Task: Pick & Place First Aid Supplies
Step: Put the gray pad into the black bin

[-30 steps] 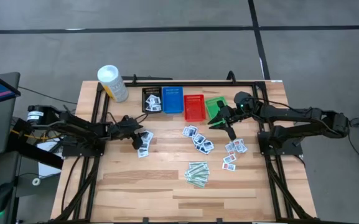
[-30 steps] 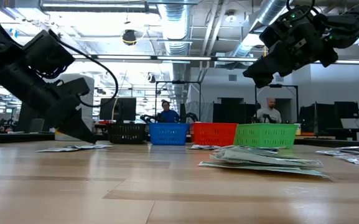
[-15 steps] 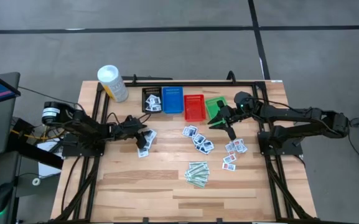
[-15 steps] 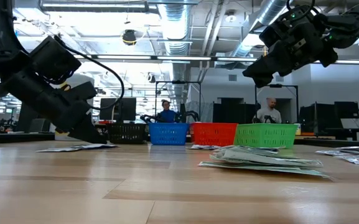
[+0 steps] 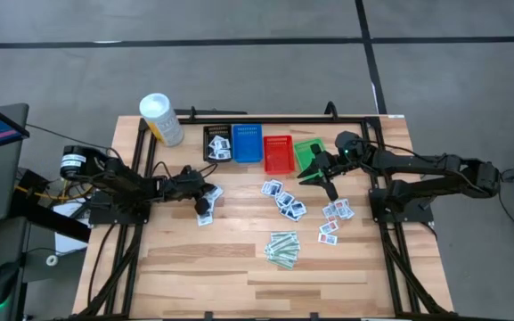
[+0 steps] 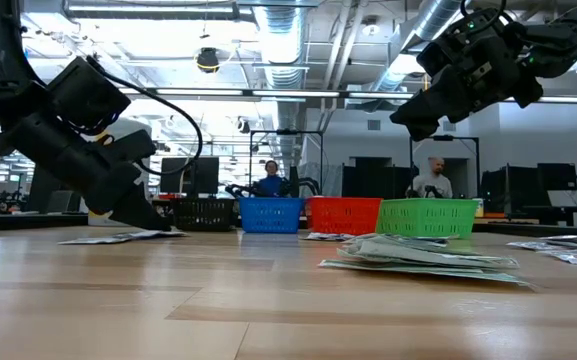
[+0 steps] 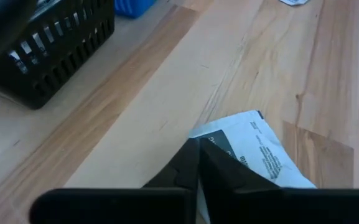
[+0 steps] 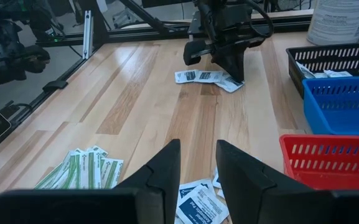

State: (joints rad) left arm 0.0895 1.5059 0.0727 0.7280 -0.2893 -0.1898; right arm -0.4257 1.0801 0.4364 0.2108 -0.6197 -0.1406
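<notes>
White first aid packets lie flat in loose groups: at the left (image 5: pixel 208 212), in the middle (image 5: pixel 283 201) and at the right (image 5: pixel 335 214). Pale-green strips (image 5: pixel 283 248) sit nearer the front. My left gripper (image 5: pixel 205 201) is down at the left group, slanting onto the table, shut on one white packet (image 7: pixel 254 152). My right gripper (image 5: pixel 315 175) hangs above the table in front of the green basket (image 5: pixel 308 152). It is open, with nothing between its fingers (image 8: pixel 167 168). My left gripper has the white packet by its near corner (image 7: pixel 211 140), where the two shut fingertips meet. The fingers slant down from the table's left side. The packet lies flat on the table; the fingers themselves hide how far it reaches between them.
Black (image 5: pixel 217 143), blue (image 5: pixel 247 143), red (image 5: pixel 279 153) and green baskets stand in a row at the far edge, the black one holding packets. A white tub with a yellow label (image 5: pixel 161 119) stands at the far left. People sit in the room beyond.
My left gripper has moved a little toward the table's right edge and down onto the left group of packets, then shut on one packet, which stays flat on the table. My right gripper has kept still.
</notes>
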